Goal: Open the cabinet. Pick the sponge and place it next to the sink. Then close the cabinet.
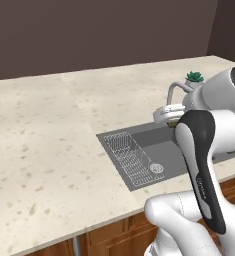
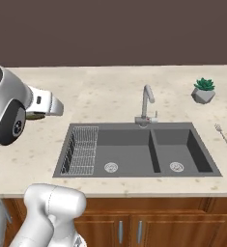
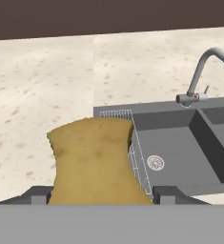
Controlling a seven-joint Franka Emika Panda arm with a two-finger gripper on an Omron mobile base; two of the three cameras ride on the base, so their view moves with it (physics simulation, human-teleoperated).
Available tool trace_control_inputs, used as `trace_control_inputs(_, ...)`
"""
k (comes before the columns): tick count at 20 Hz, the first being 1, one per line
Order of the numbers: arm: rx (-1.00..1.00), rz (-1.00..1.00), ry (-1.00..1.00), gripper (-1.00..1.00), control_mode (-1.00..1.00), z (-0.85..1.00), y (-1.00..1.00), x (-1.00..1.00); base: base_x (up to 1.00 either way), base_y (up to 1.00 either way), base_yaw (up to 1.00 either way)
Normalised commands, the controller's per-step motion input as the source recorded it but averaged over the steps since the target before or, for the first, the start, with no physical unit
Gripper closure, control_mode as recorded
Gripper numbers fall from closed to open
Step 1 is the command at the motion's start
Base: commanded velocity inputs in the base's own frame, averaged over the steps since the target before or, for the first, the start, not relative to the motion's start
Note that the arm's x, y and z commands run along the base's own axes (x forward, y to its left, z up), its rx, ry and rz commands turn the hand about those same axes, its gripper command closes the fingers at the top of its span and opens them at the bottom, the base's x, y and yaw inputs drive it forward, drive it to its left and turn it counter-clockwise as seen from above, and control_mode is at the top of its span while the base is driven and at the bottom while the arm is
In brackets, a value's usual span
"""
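Pincer (image 3: 101, 194) of the white arm, seen in the hand view, pinches the sponge (image 3: 93, 159) between its two dark fingertips (image 3: 37, 194), one on each side of the block's lower end; the jaws stand apart by the width of the block, and the sponge narrows where they press it. Yellowish-olive in colour, the sponge is held in the air above the speckled beige table (image 3: 42, 86), over the strip of table just beside the left rim of the sink (image 3: 175, 152), and its upper right corner overlaps the wire rack (image 3: 132, 143) in this view. In the right base view the grey double-basin sink (image 2: 134, 126) is set into the table (image 2: 105, 84), with the wire rack (image 2: 82, 150) lying in the left basin, a round drain in each basin, and a silver faucet (image 2: 146, 107) rising from the rear rim between the basins. A small potted plant (image 2: 204, 90) stands on the table to the right behind the sink, and a fork (image 2: 221, 133) lies just beside the sink's right rim. In the left base view the arm crosses in front of the faucet (image 1: 175, 89) and the plant (image 1: 194, 77); the sink (image 1: 139, 135) and rack (image 1: 134, 159) lie to its left. Reddish-brown lower cabinet fronts (image 2: 163, 224) with silver handles run beneath the table edge.
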Motion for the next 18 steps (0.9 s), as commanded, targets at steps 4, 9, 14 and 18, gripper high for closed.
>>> trace_control_inputs(4,0.00,0.00,0.00,1.00,-1.00,0.00,0.00,0.00,0.00,0.00,0.00)
trace_control_inputs(9,0.00,0.00,0.00,1.00,-1.00,0.00,0.00,0.00,0.00,0.00,0.00)
trace_control_inputs(14,0.00,0.00,0.05,1.00,-1.00,-0.05,0.18,0.00,0.00,0.00,0.00)
trace_control_inputs(18,0.00,0.00,0.23,1.00,-1.00,-0.09,0.76,0.00,0.00,0.00,0.00)
